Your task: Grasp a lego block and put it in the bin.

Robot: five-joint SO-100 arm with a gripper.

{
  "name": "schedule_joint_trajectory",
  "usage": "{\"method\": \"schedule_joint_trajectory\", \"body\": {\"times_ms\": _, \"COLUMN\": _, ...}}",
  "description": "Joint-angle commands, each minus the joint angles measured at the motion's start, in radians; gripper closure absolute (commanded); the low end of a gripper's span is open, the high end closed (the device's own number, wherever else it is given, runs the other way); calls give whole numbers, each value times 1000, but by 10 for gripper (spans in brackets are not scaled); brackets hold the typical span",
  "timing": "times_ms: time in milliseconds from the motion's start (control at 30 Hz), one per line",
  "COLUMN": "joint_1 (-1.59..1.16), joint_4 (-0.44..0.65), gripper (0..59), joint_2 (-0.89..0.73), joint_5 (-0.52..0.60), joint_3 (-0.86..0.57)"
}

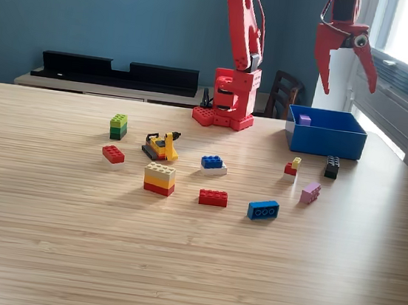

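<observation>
The red arm's gripper (pixel 348 90) hangs high above the blue bin (pixel 324 140) at the exterior view's right, open, with nothing between its fingers. A small purple block (pixel 305 120) lies inside the bin near its back left corner. Several lego blocks are spread on the wooden table: a red one (pixel 213 197), a blue one (pixel 263 210), a pink one (pixel 310 193), a black one (pixel 332 167), a red-and-yellow pair (pixel 292 166), a blue-on-white pair (pixel 213 165), a tan-yellow-red stack (pixel 160 178), a red one (pixel 113 154) and a green stack (pixel 118 126).
A small yellow-and-black toy vehicle (pixel 161 146) sits among the blocks. The arm's red base (pixel 227 100) stands at the table's back edge. A long black tray (pixel 117 73) rests on a shelf behind. A dark chair (pixel 283 94) stands behind the base.
</observation>
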Motion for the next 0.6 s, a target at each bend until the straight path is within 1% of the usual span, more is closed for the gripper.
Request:
{"method": "schedule_joint_trajectory", "body": {"times_ms": 33, "joint_1": 264, "joint_4": -49, "gripper": 226, "joint_2": 54, "joint_5": 31, "joint_3": -143}}
{"method": "schedule_joint_trajectory", "body": {"times_ms": 233, "joint_1": 411, "joint_4": -58, "gripper": 221, "joint_2": 54, "joint_5": 60, "joint_3": -229}}
{"method": "schedule_joint_trajectory", "body": {"times_ms": 600, "joint_1": 453, "joint_4": -67, "gripper": 223, "joint_2": 54, "joint_5": 40, "joint_3": -227}}
